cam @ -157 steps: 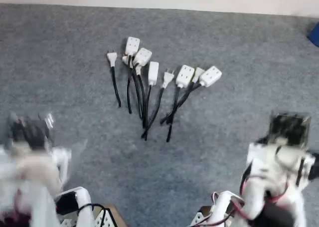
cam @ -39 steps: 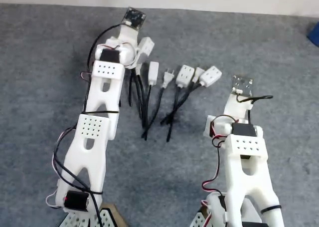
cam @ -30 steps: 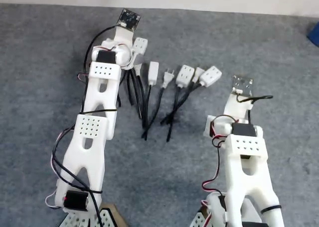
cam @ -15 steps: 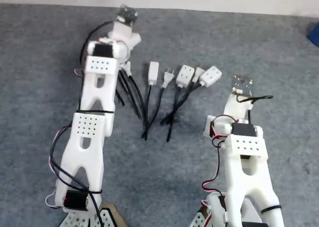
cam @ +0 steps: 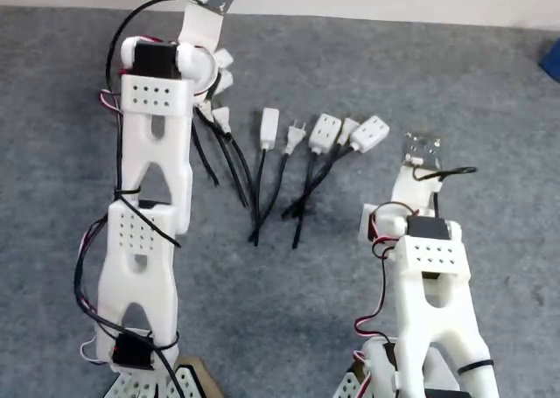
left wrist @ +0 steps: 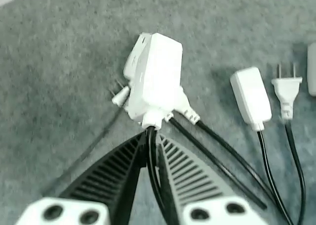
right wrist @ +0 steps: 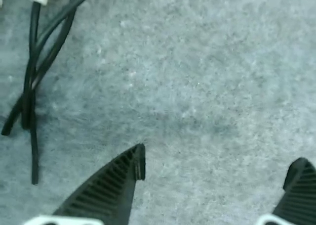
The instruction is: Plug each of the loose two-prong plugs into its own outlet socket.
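My left gripper (left wrist: 150, 136) is shut on the black cord just behind a white outlet socket (left wrist: 154, 79), which hangs above the carpet at the far left of the row. In the high view this socket (cam: 220, 63) sits beside the left wrist. A two-prong plug (left wrist: 119, 94) lies under it, and another plug (cam: 220, 118) lies just nearer. On the carpet to the right lie a socket (cam: 269, 127), a loose plug (cam: 295, 136), a second socket (cam: 325, 131) and a third (cam: 369, 133). My right gripper (right wrist: 217, 170) is open over bare carpet, right of the crossed cords (right wrist: 32, 71).
Grey carpet (cam: 455, 74) covers the table. Black cords (cam: 262, 197) fan toward the near side between the two arms. A blue object (cam: 553, 61) shows at the far right edge. Open carpet lies right of the right arm and left of the left arm.
The left arm has reached toward the far side, carrying the socket by its cord and dragging neighbouring cords leftward. The right arm has come down and reached forward.
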